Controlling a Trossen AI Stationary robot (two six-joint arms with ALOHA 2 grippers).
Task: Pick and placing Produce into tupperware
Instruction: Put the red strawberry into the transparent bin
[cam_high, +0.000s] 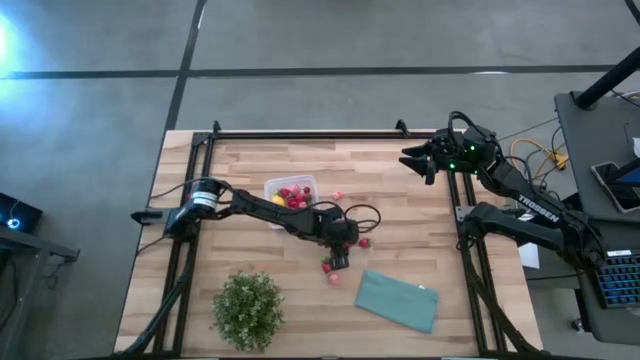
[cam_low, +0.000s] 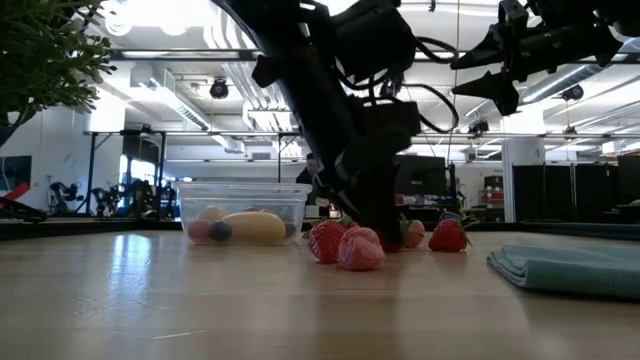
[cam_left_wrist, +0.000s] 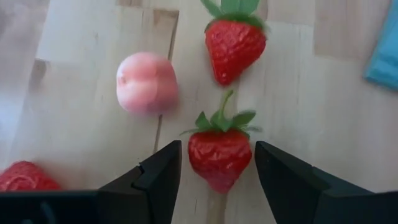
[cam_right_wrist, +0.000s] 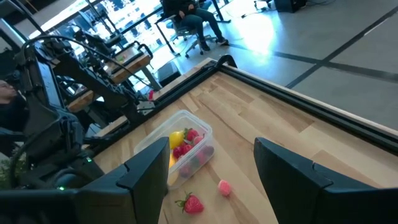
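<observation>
My left gripper (cam_high: 338, 262) reaches down to the middle of the table and stands open. One finger is on each side of a red strawberry (cam_left_wrist: 219, 157) that lies on the wood. A second strawberry (cam_left_wrist: 235, 46), a pink fruit (cam_left_wrist: 147, 83) and a third strawberry (cam_left_wrist: 22, 176) lie close by. The clear tupperware (cam_high: 291, 193) rests on the table farther back. It holds a yellow banana (cam_low: 252, 227) and red fruits. My right gripper (cam_high: 420, 160) hangs open above the far right of the table, with nothing between its fingers. My left gripper comes at the strawberry slanting down from the table's left, one finger (cam_left_wrist: 158, 180) on each of its sides. A strip of wood shows beside that finger. Whether the other finger (cam_left_wrist: 286, 180) touches the fruit, I cannot tell. The strawberry lies on the table.
A teal folded cloth (cam_high: 398, 298) lies at the near right. A green potted plant (cam_high: 248, 308) stands at the near left. One more pink fruit (cam_high: 338, 196) lies right of the tupperware, and another strawberry (cam_high: 365, 242) beside my left gripper. A black frame (cam_high: 300, 133) edges the table.
</observation>
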